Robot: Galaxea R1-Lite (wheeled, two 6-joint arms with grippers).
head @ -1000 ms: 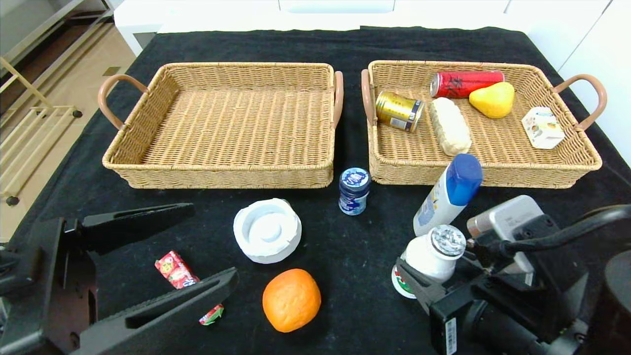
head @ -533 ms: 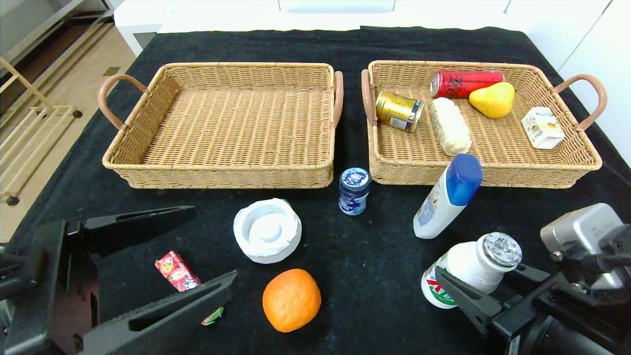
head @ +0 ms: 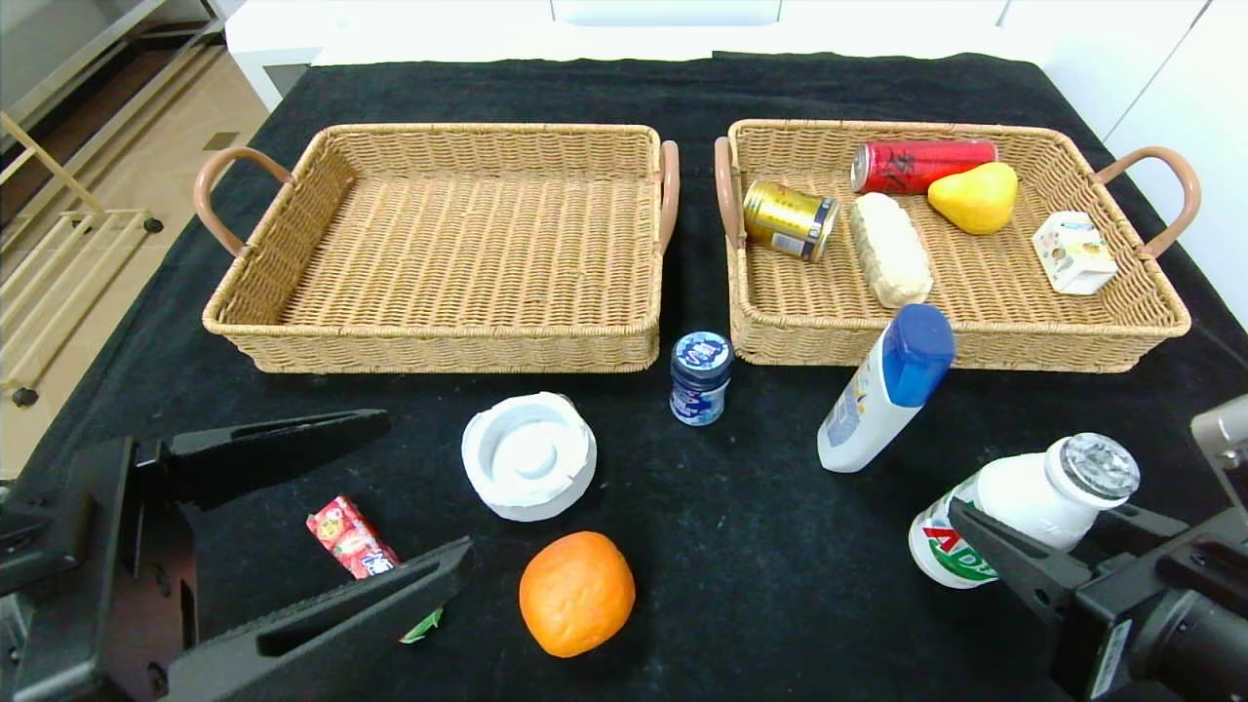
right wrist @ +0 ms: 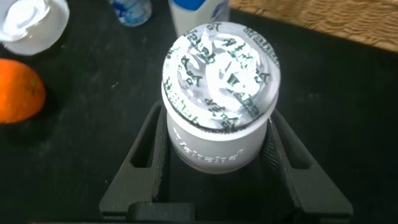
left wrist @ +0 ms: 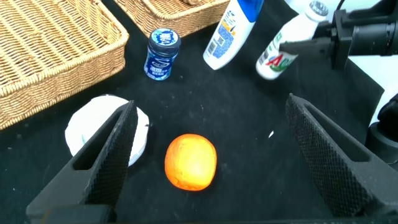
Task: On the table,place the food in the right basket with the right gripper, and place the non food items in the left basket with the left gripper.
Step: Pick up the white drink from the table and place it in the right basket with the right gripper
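My right gripper [head: 1033, 531] [right wrist: 214, 155] is shut on a white foil-capped drink bottle [head: 1024, 502] [right wrist: 217, 93], held tilted above the cloth at the near right, short of the right basket [head: 1053, 346]. That basket holds a gold can [head: 788, 219], a red can [head: 921, 164], a bread roll [head: 889, 249], a yellow pear [head: 973, 197] and a small carton [head: 1072, 253]. The left basket [head: 439, 346] has nothing in it. At the near left my left gripper [head: 419, 487] [left wrist: 211, 112] hangs open, with an orange [head: 576, 592] [left wrist: 191, 162] just beyond it.
On the black cloth stand a white round dish [head: 528, 455], a small blue-capped jar [head: 700, 376] and a leaning white bottle with a blue cap [head: 882, 390]. A red packet [head: 346, 534] lies on the cloth, well below the left fingers.
The right gripper has carried the drink bottle to the right and slightly up, away from the blue-capped bottle. The left gripper has barely moved.
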